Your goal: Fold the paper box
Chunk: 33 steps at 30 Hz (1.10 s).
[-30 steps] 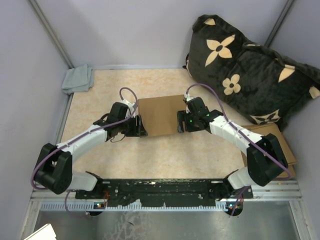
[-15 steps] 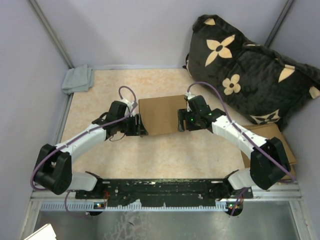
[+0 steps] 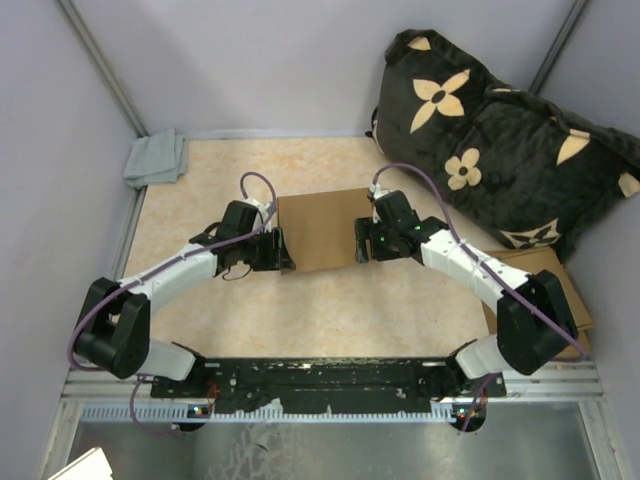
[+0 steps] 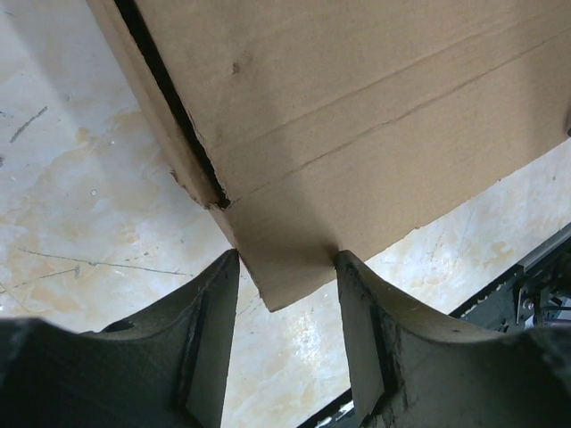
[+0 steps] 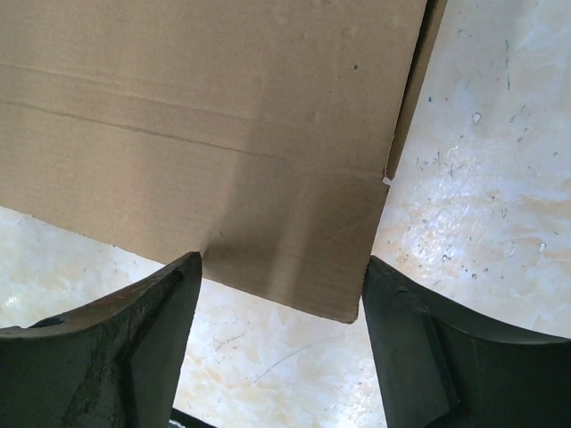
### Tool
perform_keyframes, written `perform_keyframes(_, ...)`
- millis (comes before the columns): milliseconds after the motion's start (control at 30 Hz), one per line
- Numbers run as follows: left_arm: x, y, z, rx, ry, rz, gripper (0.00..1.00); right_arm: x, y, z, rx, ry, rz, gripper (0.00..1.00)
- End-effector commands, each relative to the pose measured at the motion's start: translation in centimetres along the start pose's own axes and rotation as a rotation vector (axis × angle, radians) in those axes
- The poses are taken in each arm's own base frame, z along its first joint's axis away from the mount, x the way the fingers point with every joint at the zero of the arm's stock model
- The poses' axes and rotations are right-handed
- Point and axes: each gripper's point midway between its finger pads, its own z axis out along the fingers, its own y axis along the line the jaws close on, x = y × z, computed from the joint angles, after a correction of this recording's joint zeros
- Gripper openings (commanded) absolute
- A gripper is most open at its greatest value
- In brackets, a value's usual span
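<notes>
stack of flat cardboard (image 3: 548, 262) near right, partly under right arm, well apart from work. left gripper (image 4: 287, 260) spread, box's near-left corner in gap. right gripper (image 5: 283, 265) spread, near-right corner in gap. paper box (image 3: 320, 228) mid table (image 3: 330, 310), just far of both, long axis roughly left-right, arms equally near. nothing in way. grey cloth (image 3: 157, 157) far left, dark pillow (image 3: 500, 130) far right.

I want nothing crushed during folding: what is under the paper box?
Only the marbled beige table shows around the paper box, which rests on it. Whatever sits beneath its middle is hidden by the cardboard.
</notes>
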Motion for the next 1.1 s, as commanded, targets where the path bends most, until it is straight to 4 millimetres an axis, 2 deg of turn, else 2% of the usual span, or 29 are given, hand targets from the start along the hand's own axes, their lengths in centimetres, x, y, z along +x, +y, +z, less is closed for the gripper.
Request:
perform_keyframes(0, -1.4, -0.4, 0.2, 0.002, -0.032, 0.029, 0.54, -1.4, 0.6, 0.5, -0.015, -0.050, -0.027, 0.72)
perform_keyframes(400, -1.1, 1.2, 0.4, -0.069, -0.033, 0.036, 0.52, -0.5, -0.8, 2.3, 0.054, -0.021, -0.030, 0.68)
perform_keyframes(733, -1.5, 1.5, 0.3, -0.092, -0.045, 0.041, 0.51, -0.3, -1.5, 2.9, 0.087, -0.026, -0.031, 0.67)
perform_keyframes(800, -1.5, 1.8, 0.5, -0.106, -0.046, 0.035, 0.50, -0.1, -1.7, 3.4, 0.094, -0.024, -0.031, 0.63)
perform_keyframes(1000, -1.6, 2.8, 0.8, -0.154, -0.063, 0.019, 0.45, 0.9, -2.9, 5.1, 0.143, -0.005, -0.024, 0.45)
perform_keyframes(1067, -1.7, 3.2, 1.1, -0.172, -0.079, 0.005, 0.39, 0.9, -3.4, 5.5, 0.170, -0.017, -0.013, 0.39)
